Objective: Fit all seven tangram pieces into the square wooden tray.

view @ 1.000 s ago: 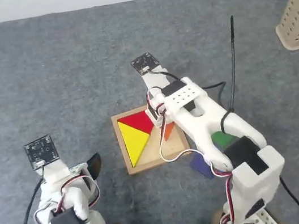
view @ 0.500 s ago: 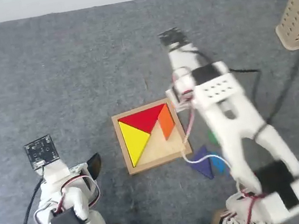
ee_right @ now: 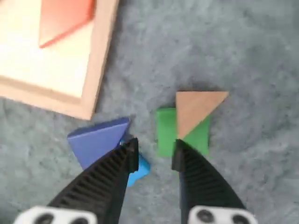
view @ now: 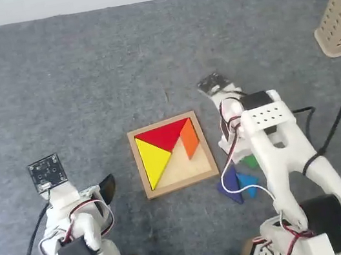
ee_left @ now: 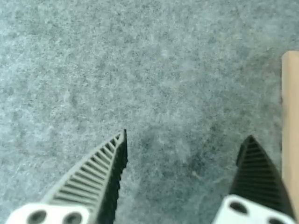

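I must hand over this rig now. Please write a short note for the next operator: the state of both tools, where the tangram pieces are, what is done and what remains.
Left tool: open, empty, over the carpet near the tray.
Right tool: open, empty, above the loose pieces.
Done: red triangle, yellow triangle and orange piece lie in the tray.
To do: dark blue triangle, light blue piece, green square and tan triangle, which lies partly over the green square. All four are on the carpet beside the tray.
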Robot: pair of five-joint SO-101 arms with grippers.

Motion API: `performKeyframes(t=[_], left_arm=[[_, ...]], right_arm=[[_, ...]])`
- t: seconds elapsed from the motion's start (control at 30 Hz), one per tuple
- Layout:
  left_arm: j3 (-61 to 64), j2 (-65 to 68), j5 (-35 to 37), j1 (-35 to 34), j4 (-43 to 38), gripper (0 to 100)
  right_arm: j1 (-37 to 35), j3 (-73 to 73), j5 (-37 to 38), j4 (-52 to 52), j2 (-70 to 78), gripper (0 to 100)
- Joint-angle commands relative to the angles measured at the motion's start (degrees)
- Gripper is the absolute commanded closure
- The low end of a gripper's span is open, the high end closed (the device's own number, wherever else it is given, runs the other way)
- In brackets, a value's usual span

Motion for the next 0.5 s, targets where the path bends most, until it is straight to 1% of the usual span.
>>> performKeyframes(t=[0.0, 0.07, 0.3, 0.4, 0.47], left_arm=[[-0.7, -0.8, -0.1, -0.3, 0.4, 65], [-0.7, -0.8, -0.1, -0.3, 0.4, 65], [-0.7, -0.8, -0.1, -0.3, 0.4, 65], [-0.7, -0.8, -0.1, -0.3, 0.4, 65], [-0.7, -0.8, -0.1, -0.3, 0.4, 65]], right_arm=[[0.7, -0.4, -0.2, -1.4, -3.1, 74.9], [0.7, -1.1, -3.3, -1.0, -2.9, 73.8], [0.6, -1.7, -15.4, -1.3, -2.8, 79.1], [0.6, -1.8, -22.4, -1.5, -2.8, 81.6], [0.6, -2.3, -26.9, -1.9, -2.8, 80.9]])
